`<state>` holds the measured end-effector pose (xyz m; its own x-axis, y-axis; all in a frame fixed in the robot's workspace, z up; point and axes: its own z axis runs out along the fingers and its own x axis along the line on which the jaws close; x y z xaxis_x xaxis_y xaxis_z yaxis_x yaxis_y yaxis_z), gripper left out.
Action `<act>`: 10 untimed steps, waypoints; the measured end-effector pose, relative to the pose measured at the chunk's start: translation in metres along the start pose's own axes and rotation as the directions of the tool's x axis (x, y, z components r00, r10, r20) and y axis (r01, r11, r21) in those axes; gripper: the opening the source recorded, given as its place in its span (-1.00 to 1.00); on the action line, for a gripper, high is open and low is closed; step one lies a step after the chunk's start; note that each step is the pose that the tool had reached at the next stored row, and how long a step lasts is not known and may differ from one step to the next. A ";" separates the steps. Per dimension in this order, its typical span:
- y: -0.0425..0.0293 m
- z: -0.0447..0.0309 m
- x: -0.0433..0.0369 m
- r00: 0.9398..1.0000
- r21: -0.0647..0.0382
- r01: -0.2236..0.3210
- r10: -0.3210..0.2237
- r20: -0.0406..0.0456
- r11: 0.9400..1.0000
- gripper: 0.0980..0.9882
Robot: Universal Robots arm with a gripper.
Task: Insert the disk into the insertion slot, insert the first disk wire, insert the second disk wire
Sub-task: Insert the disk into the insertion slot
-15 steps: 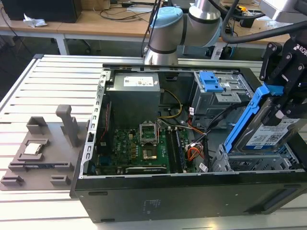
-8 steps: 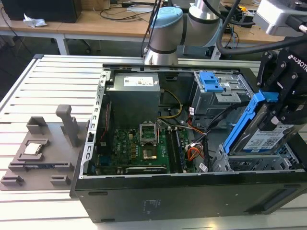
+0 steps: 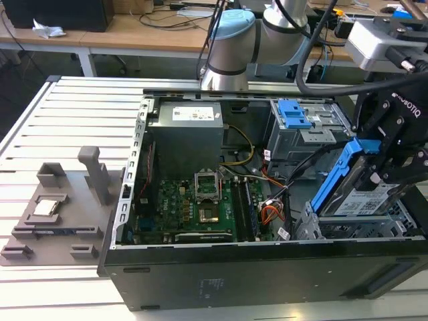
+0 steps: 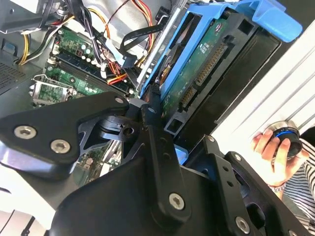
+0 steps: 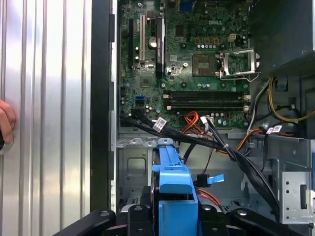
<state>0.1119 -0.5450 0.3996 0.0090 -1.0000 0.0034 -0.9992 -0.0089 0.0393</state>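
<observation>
We see the gripper [image 3: 382, 167] clamped on the disk [image 3: 361, 197], which tilts over the insertion slot [image 3: 309, 229] at the exterior view's right end of the open computer case [image 3: 234, 277]. The case sits on a ribbed metal surface [image 3: 73, 114]. Wooden desks [image 3: 134, 30] carrying cables stand behind.

My counter [image 3: 73, 114] is ribbed silver metal, brightly lit. Beyond it stand light wooden desks [image 3: 127, 32] on white legs [image 3: 85, 63], strewn with dark cables [image 3: 167, 19]. The floor [image 3: 27, 73] beneath them lies in shadow.
</observation>
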 end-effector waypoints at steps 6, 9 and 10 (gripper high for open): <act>-0.0004 0.0107 0.0000 1.000 0.000 0.000 0.000 0.000 1.000 -0.40; -0.0006 0.0148 -0.0001 1.000 0.000 0.000 0.000 0.000 1.000 -0.40; -0.0006 0.0148 -0.0001 1.000 0.000 0.000 0.000 0.000 1.000 -0.40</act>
<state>0.1119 -0.5450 0.3848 0.0091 -1.0000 0.0034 -0.9992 -0.0089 0.0394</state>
